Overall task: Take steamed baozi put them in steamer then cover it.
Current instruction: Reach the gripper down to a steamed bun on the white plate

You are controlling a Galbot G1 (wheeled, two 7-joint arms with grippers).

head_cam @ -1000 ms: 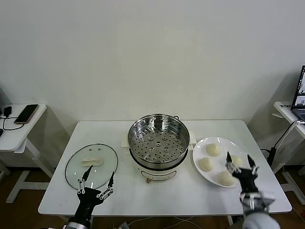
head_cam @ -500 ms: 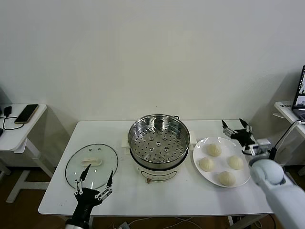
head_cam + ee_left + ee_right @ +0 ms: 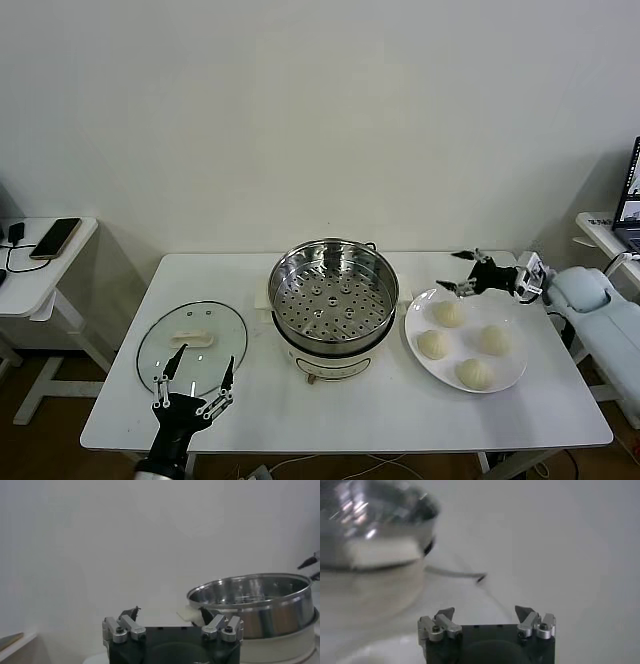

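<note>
A white counter (image 3: pixel 380 420) carries the open steamer (image 3: pixel 333 296) mid-table; four baozi (image 3: pixel 448 313) sit on the plate (image 3: pixel 512 372) right of it. The right tool (image 3: pixel 464 274), spread, hovers at the plate's far edge; it should descend squarely over the far-left bun. The left tool (image 3: pixel 192 386), spread, idles near the lid (image 3: pixel 191 347).

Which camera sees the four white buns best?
The head view: all four steamed baozi sit in plain sight on the white plate. The left wrist view shows only the steamer; the right wrist view shows no buns.
</note>
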